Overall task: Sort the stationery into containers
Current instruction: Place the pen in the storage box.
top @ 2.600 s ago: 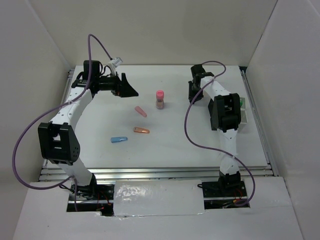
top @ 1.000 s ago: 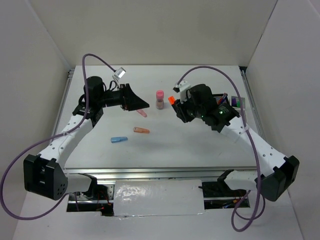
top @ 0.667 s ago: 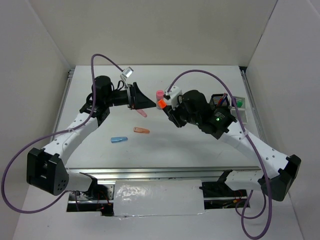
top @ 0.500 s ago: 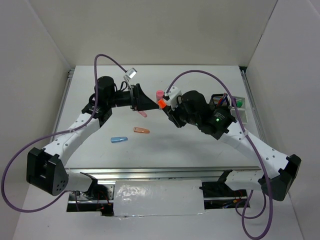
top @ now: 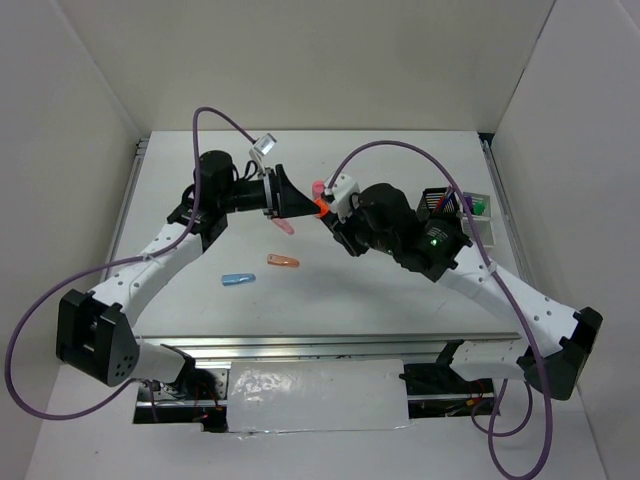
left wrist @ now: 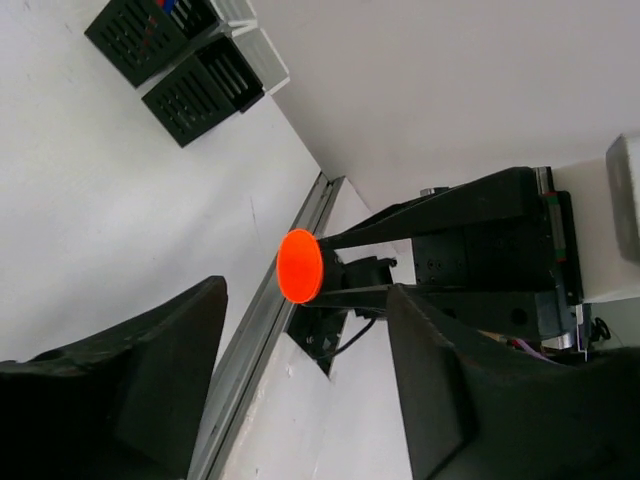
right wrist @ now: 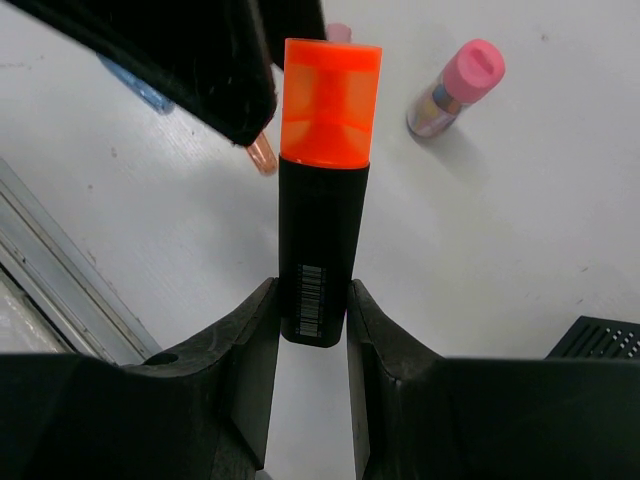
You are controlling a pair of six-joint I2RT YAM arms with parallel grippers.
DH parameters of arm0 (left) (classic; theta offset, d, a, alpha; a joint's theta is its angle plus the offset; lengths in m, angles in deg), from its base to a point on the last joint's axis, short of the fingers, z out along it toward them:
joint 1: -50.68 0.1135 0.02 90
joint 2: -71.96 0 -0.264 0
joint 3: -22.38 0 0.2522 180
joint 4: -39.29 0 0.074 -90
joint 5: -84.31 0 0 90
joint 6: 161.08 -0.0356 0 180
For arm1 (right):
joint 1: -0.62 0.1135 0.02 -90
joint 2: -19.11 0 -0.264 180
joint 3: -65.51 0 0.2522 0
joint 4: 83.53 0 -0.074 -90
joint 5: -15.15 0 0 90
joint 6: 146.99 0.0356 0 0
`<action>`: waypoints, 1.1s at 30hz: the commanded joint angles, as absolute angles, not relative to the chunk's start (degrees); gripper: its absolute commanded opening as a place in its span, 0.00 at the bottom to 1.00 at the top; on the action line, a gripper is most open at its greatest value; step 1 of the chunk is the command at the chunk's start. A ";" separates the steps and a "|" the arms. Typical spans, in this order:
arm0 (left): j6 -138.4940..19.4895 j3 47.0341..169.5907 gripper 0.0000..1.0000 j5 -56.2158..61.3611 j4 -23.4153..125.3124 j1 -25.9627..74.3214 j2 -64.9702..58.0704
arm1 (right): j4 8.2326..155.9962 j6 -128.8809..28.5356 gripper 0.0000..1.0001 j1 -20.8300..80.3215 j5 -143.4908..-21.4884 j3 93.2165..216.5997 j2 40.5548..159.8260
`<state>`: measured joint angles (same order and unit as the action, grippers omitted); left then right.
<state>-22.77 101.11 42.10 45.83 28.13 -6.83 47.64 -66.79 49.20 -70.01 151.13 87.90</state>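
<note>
My right gripper [top: 335,215] is shut on the black barrel of an orange/black highlighter [right wrist: 322,250] and holds it above the table, its orange cap [top: 322,203] pointing left. My left gripper [top: 290,200] is open, and the cap [left wrist: 299,265] sits just ahead of its jaws, not gripped. One left finger [right wrist: 190,60] is beside the cap. A pink-capped cylinder [right wrist: 455,88] stands behind. Pink [top: 285,226], orange [top: 283,261] and blue [top: 238,279] cap-like pieces lie on the table. The black mesh pen cup [top: 440,203] holds pens. The white tray [top: 482,212] is next to it.
White walls enclose the table on three sides. The metal rail of the table's edge [left wrist: 270,300] runs along the front. Purple cables loop over both arms. The cup also shows in the left wrist view [left wrist: 150,35].
The right arm has carried the highlighter from beside the cup leftward to the table's middle. The left gripper has moved right to meet it, its open jaws now at the orange cap.
</note>
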 commanded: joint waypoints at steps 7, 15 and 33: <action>-15.71 93.27 0.80 36.95 31.26 27.48 -1.44 | 51.07 -58.31 0.00 47.47 -69.84 159.77 89.51; -14.57 95.12 0.79 33.69 26.53 25.72 -1.87 | 50.72 -55.33 0.00 47.55 -72.83 161.89 91.71; -11.05 93.80 0.60 31.31 23.26 24.14 -4.86 | 51.68 -54.61 0.00 47.46 -73.44 163.38 92.15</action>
